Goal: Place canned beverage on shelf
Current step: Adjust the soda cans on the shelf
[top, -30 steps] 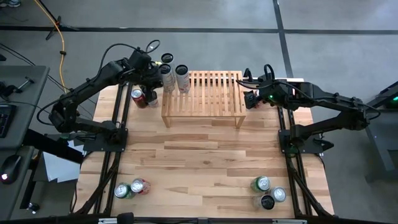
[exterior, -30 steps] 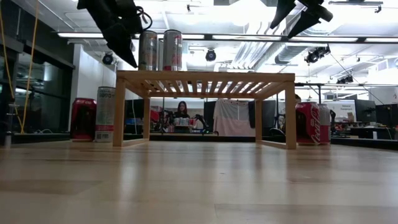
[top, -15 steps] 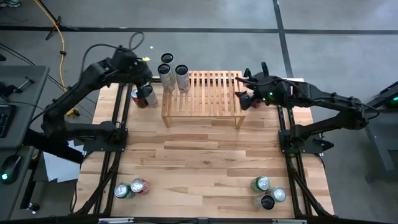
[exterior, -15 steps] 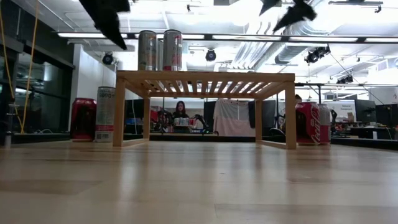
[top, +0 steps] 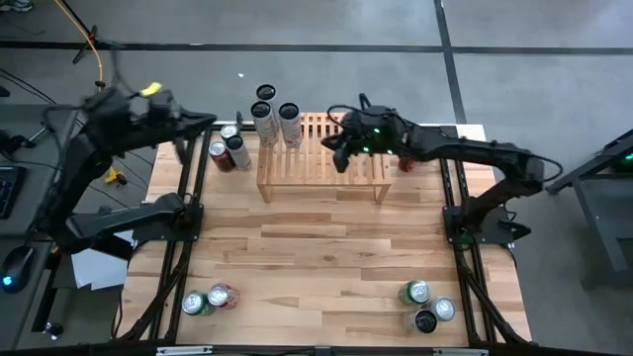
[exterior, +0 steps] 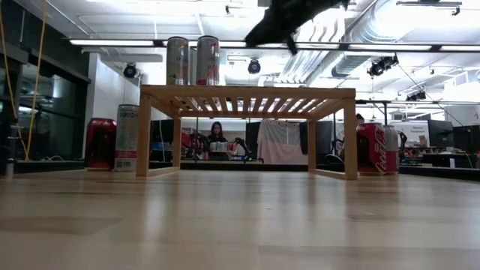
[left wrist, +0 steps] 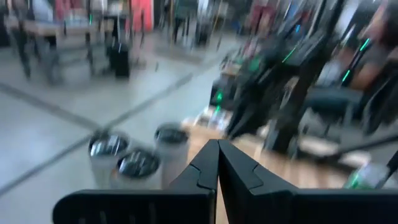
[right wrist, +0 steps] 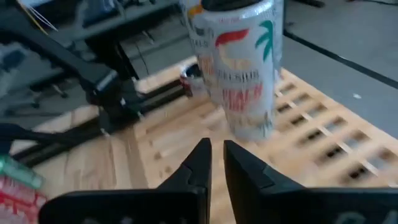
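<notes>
The shelf [top: 321,163] is a low light-wood rack with a slatted top at the table's far side. Three tall cans [top: 288,121] stand upright on its left end, their bases on the slats [exterior: 208,60]. My right gripper [top: 336,156] hovers over the middle of the shelf top, pointing at the cans [right wrist: 239,68]. Its fingers are almost together with nothing between them [right wrist: 216,152]. My left gripper [top: 203,121] is shut and empty, held high beyond the table's left side, facing the cans [left wrist: 138,165].
Loose cans stand on the table left of the shelf [top: 219,153] and a red can stands at its right [top: 410,163]. More cans sit near the front edge, at the left [top: 208,300] and at the right [top: 425,305]. A person sits far behind the table [exterior: 218,135].
My left gripper has drawn back from the cans on the shelf, up and toward the table's left edge. My right gripper has swung from beyond the shelf's right end to over its middle, sinking a little, and its spread fingers have closed together.
</notes>
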`<state>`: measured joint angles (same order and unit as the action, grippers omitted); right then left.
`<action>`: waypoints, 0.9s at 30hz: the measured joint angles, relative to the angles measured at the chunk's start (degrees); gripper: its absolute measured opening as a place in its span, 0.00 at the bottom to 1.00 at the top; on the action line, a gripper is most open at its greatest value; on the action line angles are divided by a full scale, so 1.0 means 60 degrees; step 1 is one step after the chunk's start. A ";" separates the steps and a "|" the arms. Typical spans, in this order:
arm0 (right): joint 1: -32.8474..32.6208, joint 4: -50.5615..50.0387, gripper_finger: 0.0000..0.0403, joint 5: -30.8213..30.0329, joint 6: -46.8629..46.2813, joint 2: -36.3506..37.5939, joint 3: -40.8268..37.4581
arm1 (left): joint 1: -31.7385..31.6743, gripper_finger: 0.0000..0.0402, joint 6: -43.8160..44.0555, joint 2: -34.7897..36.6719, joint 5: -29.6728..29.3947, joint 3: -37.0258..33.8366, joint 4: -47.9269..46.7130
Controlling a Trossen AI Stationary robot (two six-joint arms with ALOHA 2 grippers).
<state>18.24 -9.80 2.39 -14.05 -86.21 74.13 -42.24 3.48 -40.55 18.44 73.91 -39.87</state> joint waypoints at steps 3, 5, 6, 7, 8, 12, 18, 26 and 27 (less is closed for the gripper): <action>0.0292 0.0942 0.02 0.0540 0.0159 -0.0674 0.0000 | 0.0234 0.00 0.0546 0.0455 0.0019 0.0000 0.0642; 0.0379 0.1517 0.02 0.0778 0.0173 -0.1070 0.0001 | 0.0345 0.00 0.0843 0.0671 0.0022 -0.0004 0.0905; 0.0389 0.1675 0.02 0.0870 0.0177 -0.1233 0.0024 | 0.0397 0.00 0.0921 0.0743 0.0022 -0.0007 0.1000; 0.0385 0.1659 0.01 0.0869 0.0197 -0.1400 0.0102 | 0.0431 0.00 0.1027 0.0811 0.0022 -0.0007 0.1142; 0.0385 0.1667 0.01 0.0874 0.0250 -0.1567 0.0189 | 0.0454 0.00 0.1126 0.0856 0.0022 -0.0007 0.1242; 0.0382 0.1598 0.00 0.0634 0.0461 -0.2099 0.0536 | 0.0517 0.00 0.1239 0.0875 0.0013 -0.0009 0.1257; 0.0385 0.1514 0.00 0.0572 0.0677 -0.2515 0.0983 | 0.0517 0.00 0.1246 0.0737 0.0007 -0.0011 0.1264; 0.0385 0.1454 0.00 0.0128 0.1000 -0.2627 0.1020 | 0.0513 0.00 0.1250 0.0680 0.0007 -0.0011 0.1263; 0.0385 0.1457 0.00 0.0094 0.1073 -0.2627 0.1020 | 0.0513 0.00 0.1250 0.0680 0.0007 -0.0011 0.1263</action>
<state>20.56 -1.06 2.96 -7.61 -101.97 80.25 -39.16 10.98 -36.47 18.48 73.84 -32.29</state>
